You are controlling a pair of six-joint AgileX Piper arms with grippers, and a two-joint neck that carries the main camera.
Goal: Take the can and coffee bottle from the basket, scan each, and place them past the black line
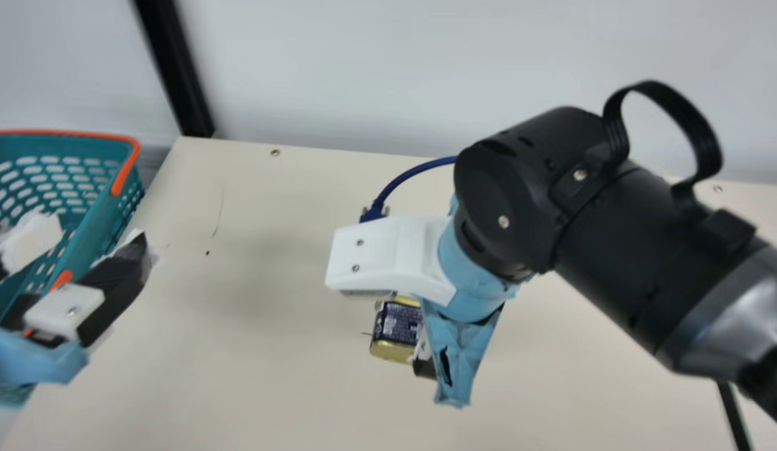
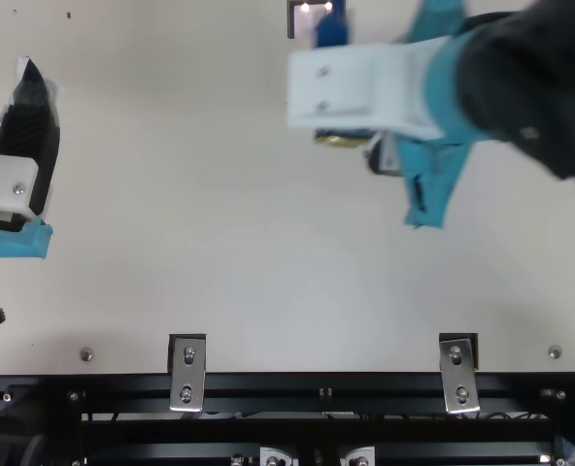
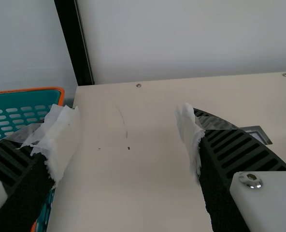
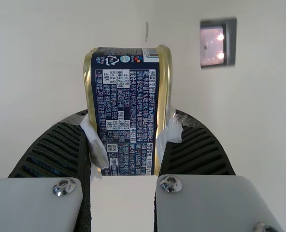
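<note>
Can (image 4: 126,87) — likely stiff, slippery metal; grip both sides squarely. Right gripper (image 4: 129,133): clamped on can. Left gripper (image 3: 127,130): wide.

we see our cream surface (image 1: 269,376) spread below the right hand (image 1: 423,356), with a dark-framed panel (image 4: 212,47) near that hand.

This looks like a robotics lab, set out a little like a shop till. A jointed robot arm (image 1: 639,269) reaches over the bench (image 1: 269,263), whose edge meets a black metal frame (image 2: 268,384) with bolted steel brackets (image 2: 187,374). The bench carries a scanner (image 4: 212,46); beside it is a basket (image 1: 100,216), and behind it a plain pale wall (image 1: 376,69).
</note>
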